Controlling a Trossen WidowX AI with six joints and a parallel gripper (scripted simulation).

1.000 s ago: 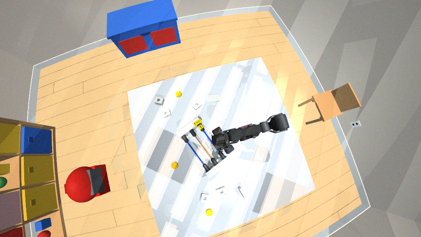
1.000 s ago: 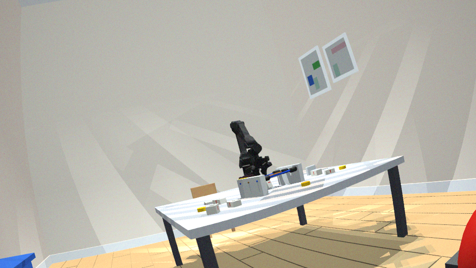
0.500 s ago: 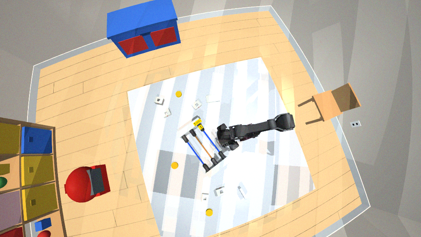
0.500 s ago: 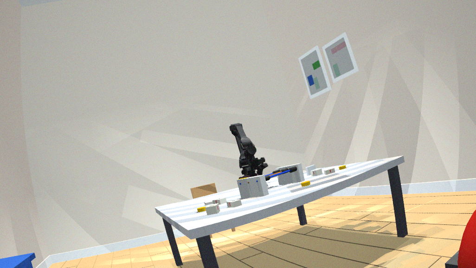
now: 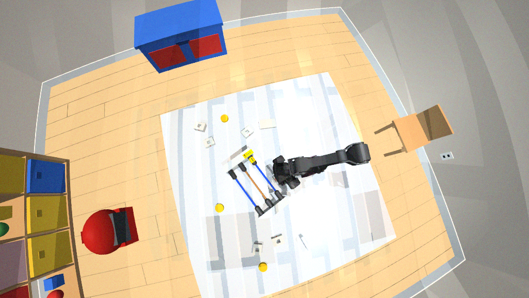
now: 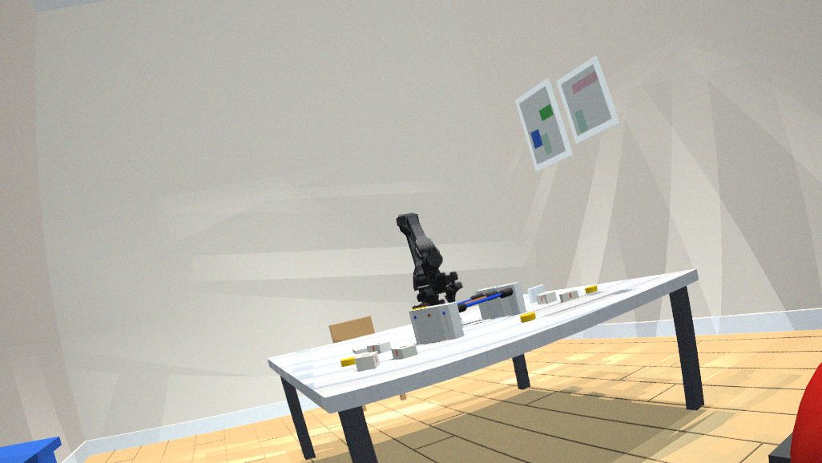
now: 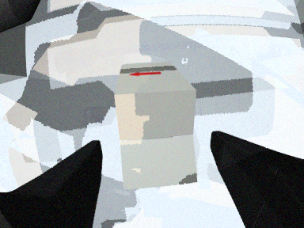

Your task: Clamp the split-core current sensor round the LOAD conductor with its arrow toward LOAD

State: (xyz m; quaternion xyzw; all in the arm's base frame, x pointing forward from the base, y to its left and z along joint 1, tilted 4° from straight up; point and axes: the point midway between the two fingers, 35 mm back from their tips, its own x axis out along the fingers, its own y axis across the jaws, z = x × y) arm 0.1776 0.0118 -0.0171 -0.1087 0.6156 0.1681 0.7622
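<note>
In the wrist view the grey split-core sensor [image 7: 155,115] stands on the table with a red arrow on its top face. It sits between my spread black fingers without touching them. My gripper [image 7: 157,144] [image 5: 284,185] [image 6: 428,299] is open and low over the table. A blue conductor [image 5: 265,177] runs across beyond the sensor, clear of it. This conductor ends at the yellow LOAD marker [image 5: 248,154]. An orange conductor [image 5: 253,181] and a second blue one [image 5: 244,190] lie parallel to it. I cannot make out the sensor in the top and exterior views.
The conductors span two grey end blocks [image 6: 435,323] [image 6: 500,299]. Small grey blocks [image 5: 200,126] [image 5: 209,142] [image 5: 247,131] and yellow discs [image 5: 224,118] [image 5: 219,207] [image 5: 262,266] are scattered on the white table [image 6: 460,356]. A chair [image 5: 418,131] stands behind the arm.
</note>
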